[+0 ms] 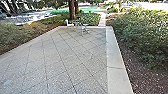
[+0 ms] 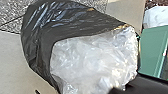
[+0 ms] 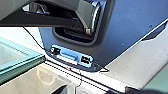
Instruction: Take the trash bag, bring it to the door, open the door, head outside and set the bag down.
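Observation:
The trash bag (image 2: 92, 60) shows large in the left wrist view, black plastic on one part and clear, crumpled plastic on another. Dark robot parts lie close against its clear plastic, but whether the left gripper is closed on it cannot be made out. Paving and a pale strip appear behind the bag. Green-tinted glass with a frame edge (image 3: 22, 66) crosses the right wrist view, beside the robot's dark base; whether it belongs to the door is unclear.
A paved patio (image 1: 67, 60) stretches ahead, bordered by a pale kerb (image 1: 115, 70) on the right. Bushes (image 1: 145, 37) grow beyond it. White chairs and a small table stand at the far end near tree trunks (image 1: 72, 10).

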